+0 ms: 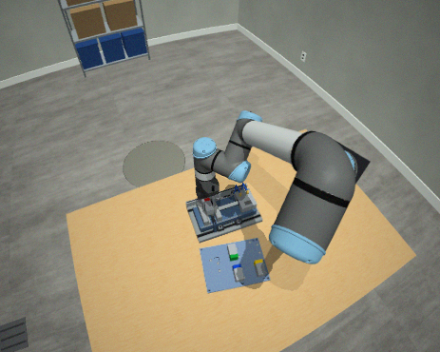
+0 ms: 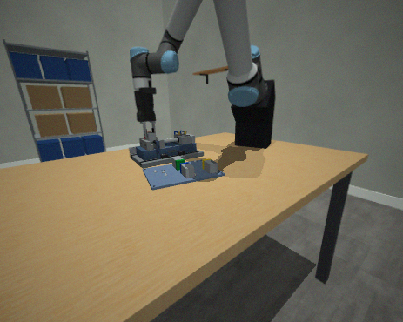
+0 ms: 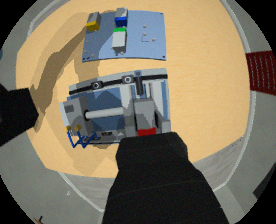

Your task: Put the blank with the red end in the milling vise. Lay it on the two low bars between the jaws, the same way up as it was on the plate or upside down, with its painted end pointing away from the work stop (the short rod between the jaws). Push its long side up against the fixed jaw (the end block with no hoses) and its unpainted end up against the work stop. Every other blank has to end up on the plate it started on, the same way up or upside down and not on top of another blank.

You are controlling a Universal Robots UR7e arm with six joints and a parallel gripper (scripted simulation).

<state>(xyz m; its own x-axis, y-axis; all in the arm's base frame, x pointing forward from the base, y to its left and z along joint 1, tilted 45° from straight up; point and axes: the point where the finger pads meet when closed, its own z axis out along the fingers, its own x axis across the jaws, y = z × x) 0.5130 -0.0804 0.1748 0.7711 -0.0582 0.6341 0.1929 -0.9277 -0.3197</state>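
Note:
The blank with the red end (image 1: pixel 209 207) (image 3: pixel 145 111) is at the vise (image 1: pixel 209 235) (image 3: pixel 161 76), between the jaws as seen from above. Its red end points away from the work stop (image 3: pixel 139 86), and its bare end faces the stop. My gripper (image 2: pixel 150 130) points straight down and is shut on this blank. The fixed jaw (image 1: pixel 201 212) (image 3: pixel 164 126) is beside its long side. Whether the blank touches the jaw, the stop or the low bars cannot be told; the bars are mostly hidden.
The blue plate (image 1: pixel 214 281) (image 2: pixel 161 183) (image 3: pixel 154 47) carries the green-ended blank (image 1: pixel 232 250) (image 3: pixel 119 42), the blue-ended blank (image 1: pixel 239 274) (image 2: pixel 187 170) and the yellow-ended blank (image 1: pixel 259 267) (image 2: pixel 211 166), none stacked. Blue hoses (image 1: pixel 240 188) (image 3: pixel 79 140) rise from the vise's other end block (image 3: pixel 75 112).

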